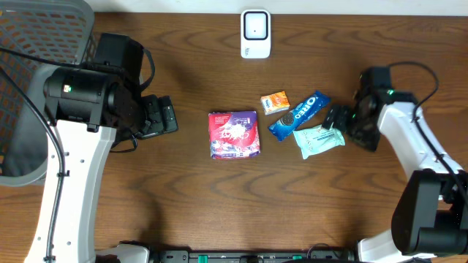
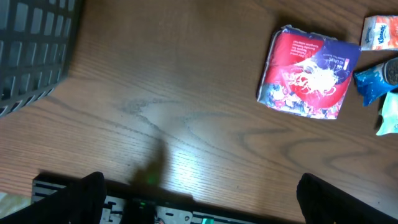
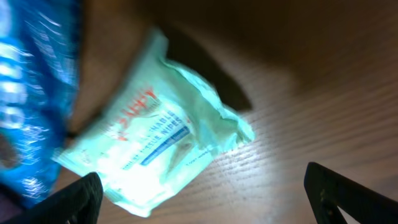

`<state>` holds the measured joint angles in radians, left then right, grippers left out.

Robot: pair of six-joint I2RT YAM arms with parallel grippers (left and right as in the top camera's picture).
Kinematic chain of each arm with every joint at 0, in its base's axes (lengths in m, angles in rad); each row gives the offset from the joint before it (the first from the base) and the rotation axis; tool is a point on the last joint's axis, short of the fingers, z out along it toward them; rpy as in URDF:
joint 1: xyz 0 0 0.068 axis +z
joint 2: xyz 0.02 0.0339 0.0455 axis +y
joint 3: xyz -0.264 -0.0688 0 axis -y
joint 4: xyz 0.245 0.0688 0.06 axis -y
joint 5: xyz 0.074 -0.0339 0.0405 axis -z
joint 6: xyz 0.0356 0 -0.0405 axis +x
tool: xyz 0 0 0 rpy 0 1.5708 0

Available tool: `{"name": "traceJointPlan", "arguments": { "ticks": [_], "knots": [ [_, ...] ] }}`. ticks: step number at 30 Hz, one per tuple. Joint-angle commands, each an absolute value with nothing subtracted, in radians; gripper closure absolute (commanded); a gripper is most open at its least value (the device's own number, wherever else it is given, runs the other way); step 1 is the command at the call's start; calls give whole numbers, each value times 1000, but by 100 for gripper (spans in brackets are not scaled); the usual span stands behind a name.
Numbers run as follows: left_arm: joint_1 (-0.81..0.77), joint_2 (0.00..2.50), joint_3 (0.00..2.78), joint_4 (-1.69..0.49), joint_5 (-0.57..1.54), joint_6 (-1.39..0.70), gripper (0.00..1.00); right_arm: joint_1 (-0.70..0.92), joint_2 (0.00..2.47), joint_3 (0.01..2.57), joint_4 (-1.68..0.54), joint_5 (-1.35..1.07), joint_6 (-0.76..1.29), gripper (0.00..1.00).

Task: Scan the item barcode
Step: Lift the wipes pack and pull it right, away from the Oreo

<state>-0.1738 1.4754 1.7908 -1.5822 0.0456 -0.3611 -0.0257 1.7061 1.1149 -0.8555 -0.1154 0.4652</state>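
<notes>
A mint-green pack of wipes (image 3: 155,149) lies flat on the brown wooden worktop (image 1: 183,190), right of centre, one end touching a blue cookie pack (image 1: 300,115). It seems to be the item to scan, though several packets lie here and the pictures do not settle which.

The right gripper (image 1: 333,123) hovers just beside the pack's right end, spread wide and holding nothing. The likely trouble from here: the pack is soft and flat, so closing fingers may only pinch loose wrapper and let it sag or slip. Because it touches the cookie pack, a careless grab could drag that along too. No barcode shows on the upper face, so it may sit underneath, and the pack would then need turning before a scan could read it.

The pack itself is crinkled and glossy, with a crimped, ragged end seam. Red and blue lettering runs across the top, blurred in the close view.

Further out, a small orange packet (image 1: 275,102) sits just behind the cookie pack, and a red and purple packet (image 1: 234,134) lies at the centre, apart from the rest. A white scanner (image 1: 255,33) stands at the far edge, well away from the wipes. The left gripper (image 1: 167,117) waits at the left, wide and empty, near a grey mesh basket (image 1: 44,29).
</notes>
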Motion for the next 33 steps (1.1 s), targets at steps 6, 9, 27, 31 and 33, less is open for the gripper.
{"name": "traceJointPlan", "arguments": {
  "ticks": [6,9,27,31,33],
  "knots": [
    [-171,1483,1791,-1585,33,-348,2,-17,1704,867,-566,-265,681,3],
    [-171,1483,1791,-1585,33,-348,2,-17,1704,809,-443,-282,715,9],
    [-171,1483,1791,-1585,33,-348,2,-17,1704,621,-128,-252,928,39],
    [-171,1483,1791,-1585,33,-348,2,-17,1704,620,-123,-240,922,37],
    [-171,1483,1791,-1585,33,-348,2,-17,1704,619,-123,-241,857,26]
  ]
}}
